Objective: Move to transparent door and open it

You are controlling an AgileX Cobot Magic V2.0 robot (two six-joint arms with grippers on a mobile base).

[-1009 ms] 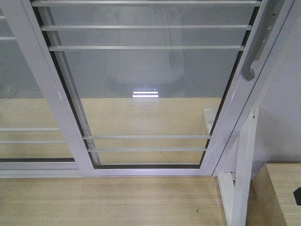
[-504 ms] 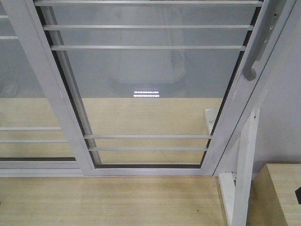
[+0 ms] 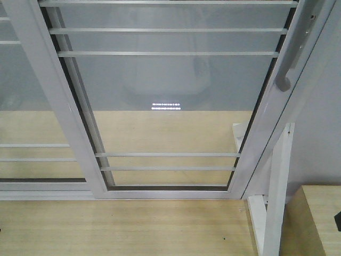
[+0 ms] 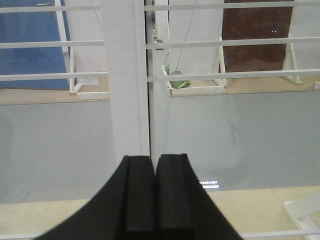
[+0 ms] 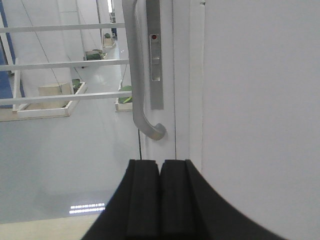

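The transparent door fills the front view, a clear glass panel in a white frame with thin white bars. Its curved grey handle is on the right stile, and shows large in the right wrist view beside a lock plate. My right gripper is shut and empty, just below the handle's lower end, apart from it. My left gripper is shut and empty, facing the white stile where the two panels meet. The tip of my right gripper shows at the right edge of the front view.
A second white-framed glass panel with no handle stands at the left. A white wall is right of the door frame. A white post and a wooden box stand at the lower right. The floor is light wood.
The view has shifted very slightly; the door frame sits a touch further right and the light reflection in the glass has changed. The grippers' earlier state is not shown.
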